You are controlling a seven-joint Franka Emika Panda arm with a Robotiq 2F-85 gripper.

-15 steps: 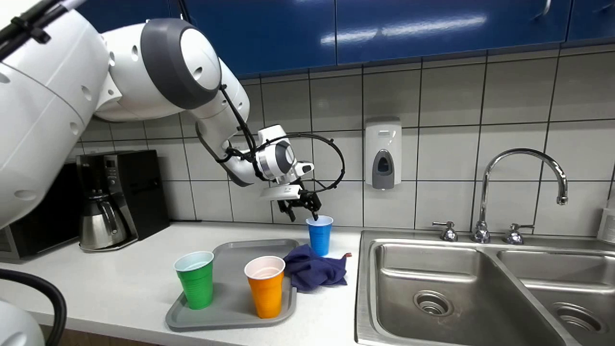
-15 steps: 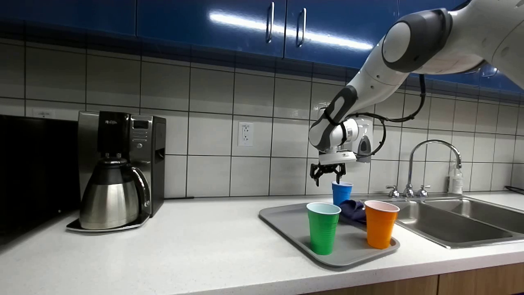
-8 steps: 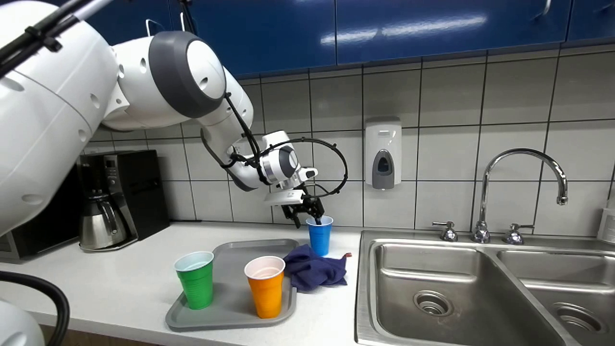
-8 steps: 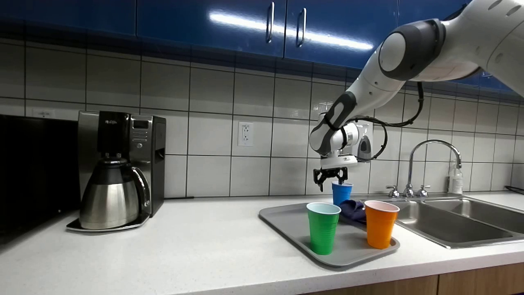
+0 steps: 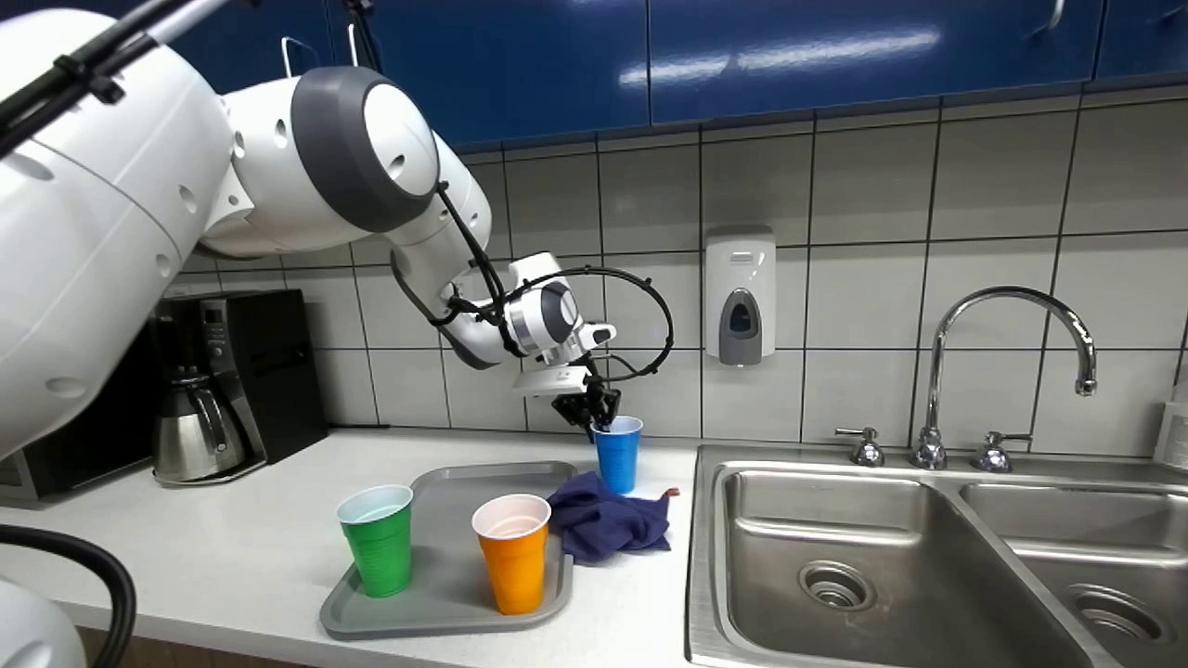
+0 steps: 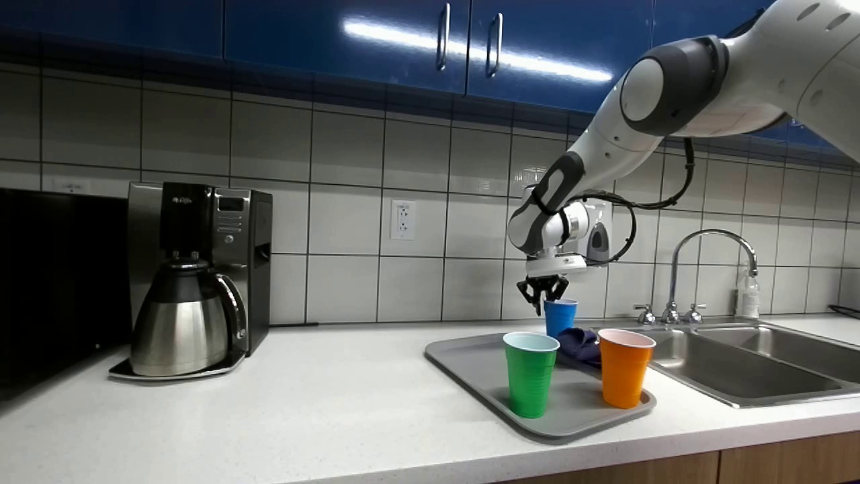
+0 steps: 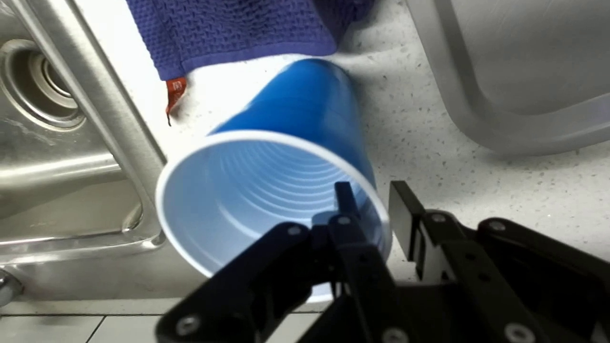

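A blue cup [image 7: 314,105] stands upright on the counter in both exterior views, its white rim [image 7: 267,136] facing the camera in the wrist view. My gripper [image 7: 374,189] straddles that rim on one side: one finger [image 7: 346,196] reaches inside the cup, while the opposite finger [image 7: 404,202] is outside it. Gaps show between the cup wall and both fingers, so the jaws stand partly open without a grip. In an exterior view the gripper [image 5: 600,429] sits right at the cup's top; the finger inside is mostly hidden there.
A purple cloth [image 5: 613,518] lies beside the blue cup. The grey tray [image 5: 445,557] carries a green cup [image 5: 379,543] and an orange cup [image 5: 515,557]. A steel sink [image 5: 705,557] adjoins; a coffee maker [image 6: 201,282] stands farther off, tiled wall [image 6: 410,289] behind.
The gripper has come down onto the blue cup's rim, and its fingers have moved closer together. Cups, tray and cloth have stayed put.
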